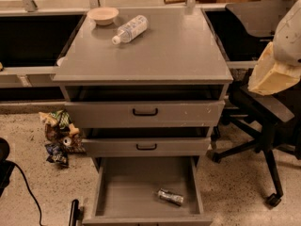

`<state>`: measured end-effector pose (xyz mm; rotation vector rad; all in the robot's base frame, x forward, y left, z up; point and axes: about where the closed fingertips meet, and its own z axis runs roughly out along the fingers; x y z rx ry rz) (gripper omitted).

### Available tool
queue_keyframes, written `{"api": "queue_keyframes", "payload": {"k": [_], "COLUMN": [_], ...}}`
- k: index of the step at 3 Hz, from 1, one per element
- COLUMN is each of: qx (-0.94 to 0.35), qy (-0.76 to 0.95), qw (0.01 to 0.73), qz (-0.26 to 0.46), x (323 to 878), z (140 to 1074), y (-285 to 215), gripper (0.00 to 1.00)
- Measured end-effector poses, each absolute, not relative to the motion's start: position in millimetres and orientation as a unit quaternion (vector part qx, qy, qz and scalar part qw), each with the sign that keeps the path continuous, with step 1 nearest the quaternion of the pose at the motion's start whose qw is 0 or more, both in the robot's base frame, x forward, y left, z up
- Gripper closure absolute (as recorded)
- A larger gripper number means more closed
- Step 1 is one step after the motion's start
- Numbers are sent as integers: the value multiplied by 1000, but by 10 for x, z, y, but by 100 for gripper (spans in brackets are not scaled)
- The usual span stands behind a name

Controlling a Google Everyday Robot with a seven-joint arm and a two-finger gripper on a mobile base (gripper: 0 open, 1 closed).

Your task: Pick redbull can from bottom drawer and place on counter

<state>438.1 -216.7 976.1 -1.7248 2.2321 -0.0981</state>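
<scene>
Floor: speckled pale stone, with crumpled wrappers [59, 136] left of the cabinet and a black office chair [263, 108] to its right.
Counter [164, 55]: grey slab; a cream bowl [103, 15] at its far-left corner, a clear plastic bottle [130, 29] lying on its side just beside it.
Bottom drawer [124, 187]: pulled well out; the two upper drawers [141, 113] stand slightly open.
Redbull can [170, 197]: lying on its side on the drawer floor, near the front-right corner.
Gripper: in view, pale, at the right edge.
</scene>
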Motion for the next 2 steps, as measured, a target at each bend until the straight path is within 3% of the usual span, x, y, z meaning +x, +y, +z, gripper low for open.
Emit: {"api": "queue_keyframes", "payload": {"k": [1, 2], "qx": [-603, -603], "qy": [781, 780], "qw": [159, 163], "qz": [-34, -38], "x": [4381, 4385], "z": [9761, 9762], "y": [-2167, -2159], "gripper": [100, 81]}}
